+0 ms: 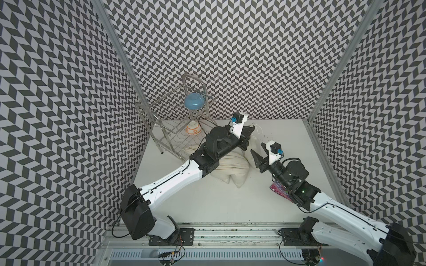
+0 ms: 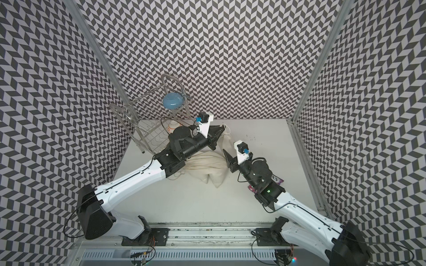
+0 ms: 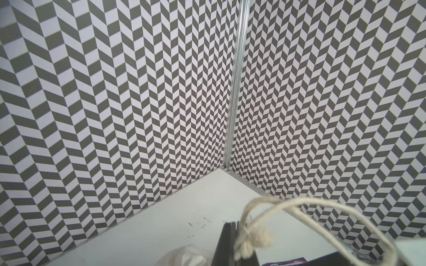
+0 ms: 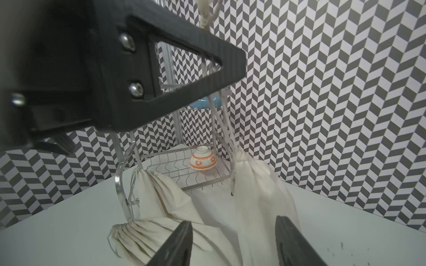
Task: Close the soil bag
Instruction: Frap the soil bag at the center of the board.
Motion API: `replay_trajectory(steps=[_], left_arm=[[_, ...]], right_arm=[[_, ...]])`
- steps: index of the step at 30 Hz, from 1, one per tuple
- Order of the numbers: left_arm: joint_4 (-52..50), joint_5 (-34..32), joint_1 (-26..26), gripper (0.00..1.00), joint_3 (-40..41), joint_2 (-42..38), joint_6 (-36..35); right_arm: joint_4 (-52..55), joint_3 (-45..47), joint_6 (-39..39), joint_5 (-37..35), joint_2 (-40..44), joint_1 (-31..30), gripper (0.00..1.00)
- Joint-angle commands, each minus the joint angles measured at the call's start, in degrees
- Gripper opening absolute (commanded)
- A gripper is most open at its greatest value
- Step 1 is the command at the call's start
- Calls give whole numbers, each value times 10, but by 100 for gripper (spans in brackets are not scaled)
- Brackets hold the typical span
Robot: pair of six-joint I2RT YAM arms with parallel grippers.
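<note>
Firmly, left claw [image 1: 251, 130] clamps drawstring [image 3: 297, 202] above soil bag [image 4: 258, 184]; right claw [image 4: 234, 221] gapes beside it.

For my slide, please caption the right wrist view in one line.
Left gripper holds the drawstring above the cinched soil bag; open right gripper faces it.

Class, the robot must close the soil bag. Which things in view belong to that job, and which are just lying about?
Belongs to the job: soil bag; drawstring, pinched in the left gripper; open right gripper.

Lying about: dish rack; blue bowl; orange-patterned bowl; purple packet; other cloth bags.
</note>
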State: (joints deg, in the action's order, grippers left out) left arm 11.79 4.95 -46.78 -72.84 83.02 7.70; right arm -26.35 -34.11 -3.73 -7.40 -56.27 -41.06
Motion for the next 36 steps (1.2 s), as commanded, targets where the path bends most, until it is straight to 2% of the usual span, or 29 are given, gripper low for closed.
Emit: replay_trajectory(steps=[1, 5, 7, 11, 13, 15, 19, 25, 31, 36], left_arm=[[21, 21, -2, 0, -21, -10, 24], [20, 23, -2, 0, -21, -12, 27], [22, 26, -2, 0, -19, -15, 29], [24, 36, 0, 0, -18, -27, 36], [26, 49, 10, 0, -19, -47, 50], [31, 63, 33, 0, -22, -74, 70], [28, 86, 79, 0, -49, -125, 92], [-23, 117, 119, 0, -127, -155, 95], [-48, 114, 160, 0, -156, -172, 107], [-60, 129, 180, 0, -184, -165, 120]], right_arm=[[-95, -43, -20, 15, -25, 1, 60], [-109, -67, -23, 0, -60, 2, 57], [-104, -86, -28, -2, -77, 3, 50], [-91, -102, -25, -15, -118, 8, 24], [-98, -89, -22, -33, -142, 14, 16], [-97, -68, -6, -49, -161, 26, 13], [-91, -32, 47, -58, -208, 63, 12], [-8, -44, 103, -78, -278, 93, 12], [74, -95, 110, -100, -337, 99, 16], [128, -127, 111, -140, -343, 103, 21]])
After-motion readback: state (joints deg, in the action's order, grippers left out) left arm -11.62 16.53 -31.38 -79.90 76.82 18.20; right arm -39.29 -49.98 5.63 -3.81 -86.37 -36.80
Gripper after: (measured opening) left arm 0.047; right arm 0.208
